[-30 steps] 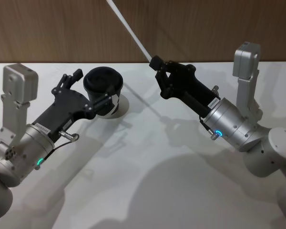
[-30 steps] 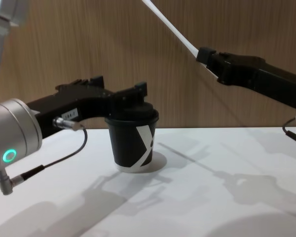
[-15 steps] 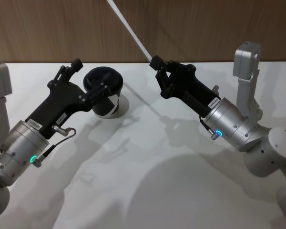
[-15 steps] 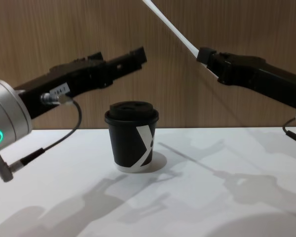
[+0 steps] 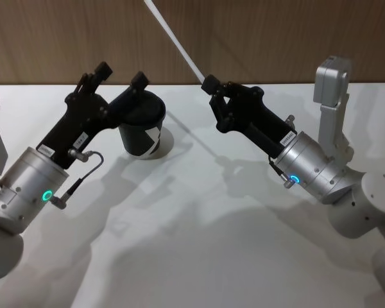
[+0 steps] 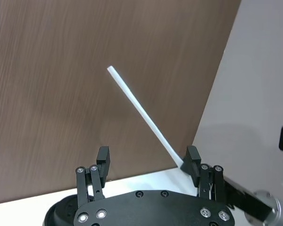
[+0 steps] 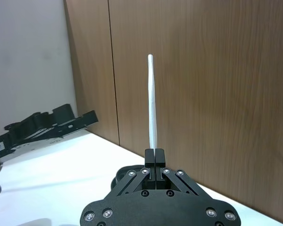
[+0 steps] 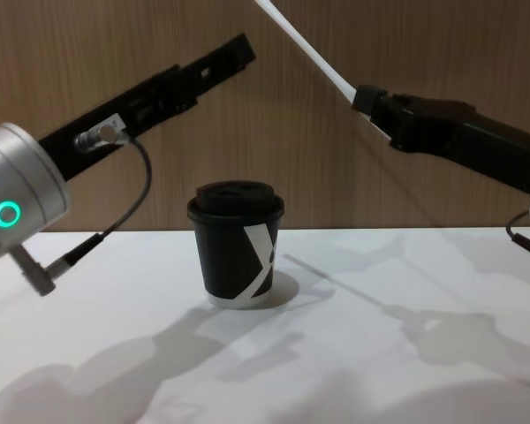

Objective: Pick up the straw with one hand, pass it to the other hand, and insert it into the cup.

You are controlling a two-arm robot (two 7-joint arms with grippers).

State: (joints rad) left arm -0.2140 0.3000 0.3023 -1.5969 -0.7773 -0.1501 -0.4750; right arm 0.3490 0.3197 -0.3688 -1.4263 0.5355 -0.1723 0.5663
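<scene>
One straw, clamped low in the right gripper, slanted to 11 o'clock; could be knocked askew if clipped by the spread-fingered left gripper.

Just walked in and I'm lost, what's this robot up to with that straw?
The right gripper clamps the white straw by its lower end, slanting upward. The left gripper is open, up above the black lidded cup, apart from the straw. The cup stands on the white table, no straw in it.
</scene>
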